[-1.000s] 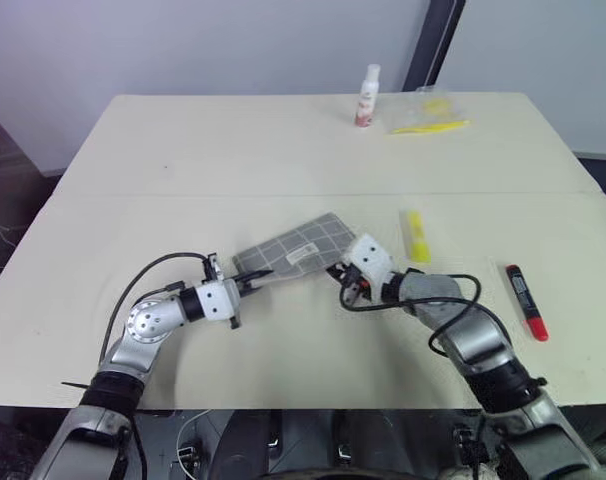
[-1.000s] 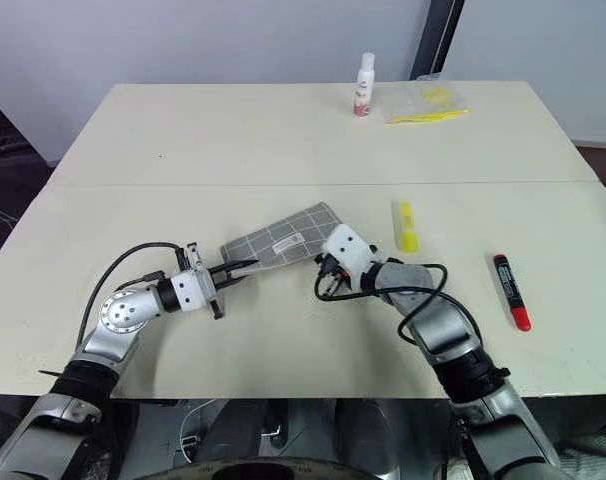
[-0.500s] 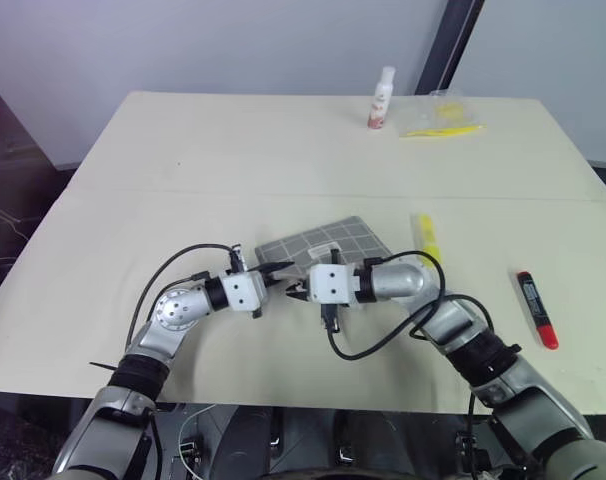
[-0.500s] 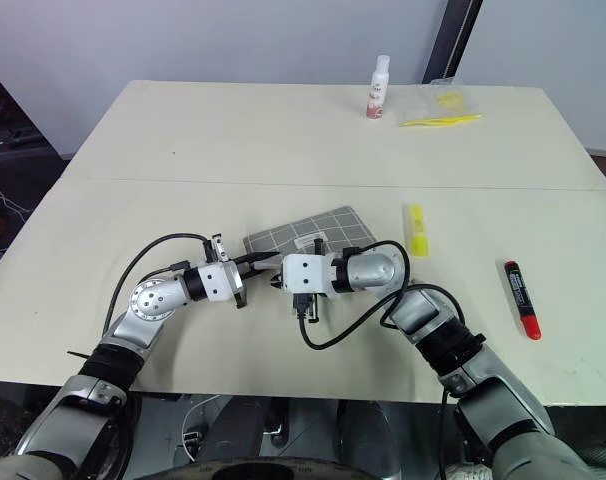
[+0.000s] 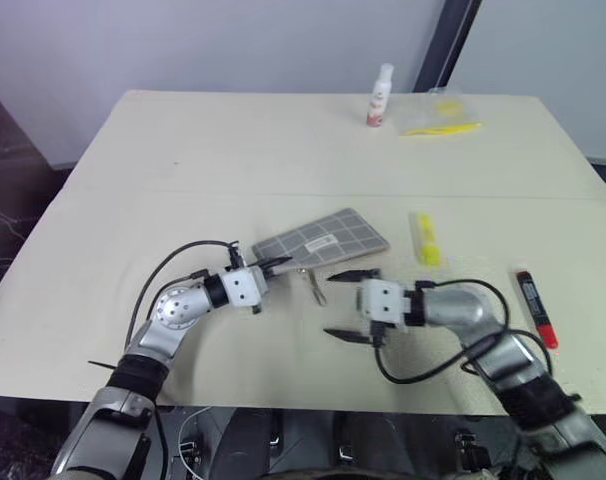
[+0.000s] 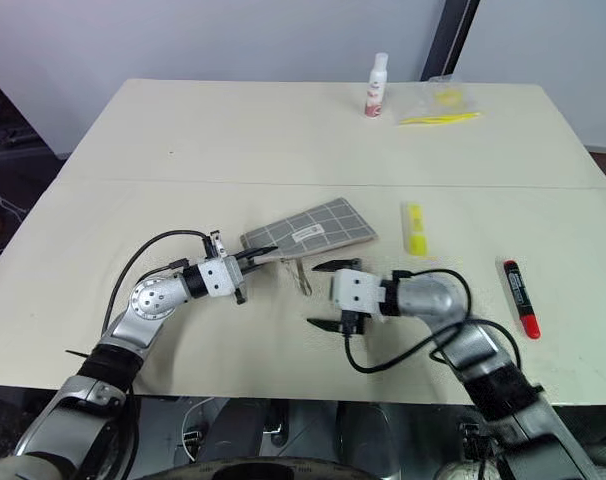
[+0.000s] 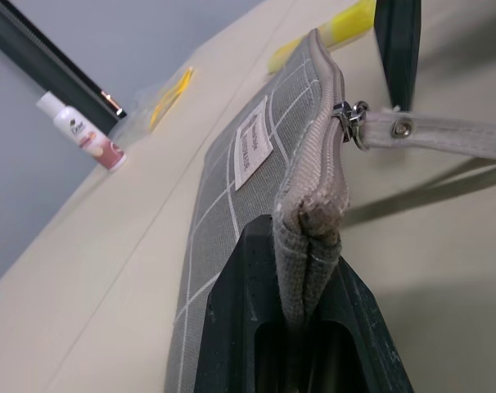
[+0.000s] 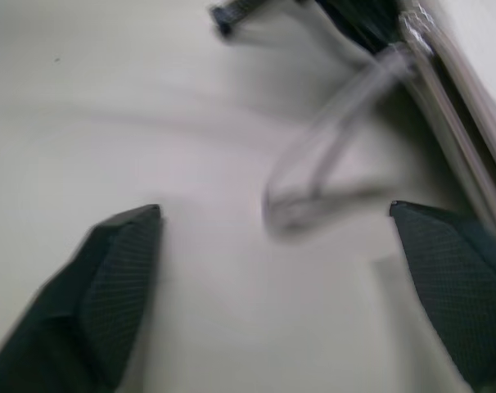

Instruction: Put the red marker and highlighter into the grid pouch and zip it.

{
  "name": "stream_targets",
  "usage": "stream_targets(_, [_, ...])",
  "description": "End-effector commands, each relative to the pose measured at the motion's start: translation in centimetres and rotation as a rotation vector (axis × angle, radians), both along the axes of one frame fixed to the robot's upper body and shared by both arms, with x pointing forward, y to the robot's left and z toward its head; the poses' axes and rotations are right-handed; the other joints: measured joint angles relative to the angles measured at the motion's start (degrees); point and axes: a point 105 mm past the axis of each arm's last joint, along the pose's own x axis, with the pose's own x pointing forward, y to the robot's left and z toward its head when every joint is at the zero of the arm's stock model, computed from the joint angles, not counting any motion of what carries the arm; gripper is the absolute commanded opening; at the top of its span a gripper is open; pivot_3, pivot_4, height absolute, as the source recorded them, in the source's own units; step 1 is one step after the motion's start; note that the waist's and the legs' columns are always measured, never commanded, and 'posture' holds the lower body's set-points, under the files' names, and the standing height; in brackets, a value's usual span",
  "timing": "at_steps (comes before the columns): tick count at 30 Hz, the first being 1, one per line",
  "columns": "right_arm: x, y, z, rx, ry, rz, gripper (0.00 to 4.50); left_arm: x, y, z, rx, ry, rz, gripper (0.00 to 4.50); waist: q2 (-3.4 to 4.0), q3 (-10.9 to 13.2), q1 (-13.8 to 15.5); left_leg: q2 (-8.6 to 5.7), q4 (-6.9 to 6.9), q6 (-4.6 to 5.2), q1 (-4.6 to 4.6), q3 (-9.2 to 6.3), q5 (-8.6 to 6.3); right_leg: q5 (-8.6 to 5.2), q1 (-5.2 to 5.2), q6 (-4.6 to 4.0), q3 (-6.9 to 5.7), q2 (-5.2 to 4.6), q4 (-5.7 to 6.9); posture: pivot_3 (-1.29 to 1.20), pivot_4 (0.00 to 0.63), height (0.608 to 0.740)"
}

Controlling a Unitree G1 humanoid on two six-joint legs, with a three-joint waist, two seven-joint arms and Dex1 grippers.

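Cream tabletop (image 5: 183, 150): my left end effector (image 5: 275, 266) pinches the grid pouch (image 5: 323, 236) by its corner. My right end effector (image 5: 351, 305) is spread, empty. Highlighter (image 5: 426, 239) lies just beyond it, long axis pointing away; red marker (image 5: 534, 307) farther right.

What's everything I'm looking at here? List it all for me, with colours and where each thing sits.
table: one, cream, under everything
grid pouch: one, grey with white lines, table's middle, one corner pinched
zipper strap: one, grey, hanging from the pouch's near edge
highlighter: one, yellow, right of the pouch
red marker: one, red and black, near the right edge
bottle: one, white, pink label, far edge
clear bag: one, yellow items inside, beside the bottle
left gripper: black fingers, shut on the pouch's corner
right gripper: black fingers, open, near the strap
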Motion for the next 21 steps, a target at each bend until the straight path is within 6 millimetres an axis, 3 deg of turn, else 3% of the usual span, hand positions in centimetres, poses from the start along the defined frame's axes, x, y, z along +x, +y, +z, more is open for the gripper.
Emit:
stream_targets(1, [0.2, -3.2, 4.1, 0.240, -0.075, -0.269, 4.44, 1.1, 1.1, 1.7, -0.102, -0.004, 0.093, 0.00, 0.00, 0.00, 0.07, 0.02, -0.02, 0.03, 0.00, 0.00, 0.02, 0.00, 0.00, 0.01, -0.03, 0.00, 0.00, 0.00, 0.150, 0.740])
stream_targets(5, [2.7, -7.2, 2.6, 0.154, -0.101, -0.665, 4.44, 1.3, 0.7, 1.9, -0.118, 0.009, 0.092, 0.00, -0.05, 0.03, -0.23, 0.02, 0.09, -0.03, 0.00, 0.01, -0.02, 0.07, -0.02, 0.06, -0.04, 0.00, -0.03, 0.00, 0.150, 0.740])
stream_targets(9, [4.9, -9.2, 2.8, 0.176, -0.106, -0.925, 4.44, 1.3, 0.1, 1.6, -0.111, 0.014, 0.072, 0.00, -0.01, 0.06, -0.18, 0.03, 0.07, -0.04, -0.01, 0.01, -0.02, 0.19, -0.14, -0.05, -0.04, -0.01, -0.10, 0.00, 0.150, 0.740])
stream_targets(13, [6.7, -10.9, 2.5, 0.232, -0.038, -1.106, 4.44, 1.3, -0.6, 1.5, -0.107, 0.017, 0.049, 0.00, -0.02, 0.07, 0.06, 0.02, 0.06, 0.04, -0.03, 0.05, 0.03, 0.23, -0.16, 0.02, -0.05, -0.01, -0.11, 0.00, 0.150, 0.740])
stream_targets(18, [6.7, -10.9, -0.9, 0.217, 0.207, -1.161, 4.44, 1.3, -0.8, 1.6, -0.093, 0.006, 0.046, 0.00, -0.02, 0.06, 0.01, 0.01, 0.04, 0.19, -0.10, 0.08, 0.00, 0.25, -0.14, 0.04, -0.06, -0.02, -0.21, 0.00, 0.150, 0.740])
stream_targets(21, [6.5, -11.9, -1.5, 0.262, 0.269, -1.231, 3.58, 1.4, -0.7, 2.0, -0.101, -0.010, 0.054, 0.00, -0.02, 0.04, -0.05, 0.02, 0.04, 0.23, -0.08, 0.13, -0.02, 0.29, -0.13, 0.12, -0.06, -0.03, -0.20, 0.00, 0.150, 0.740])
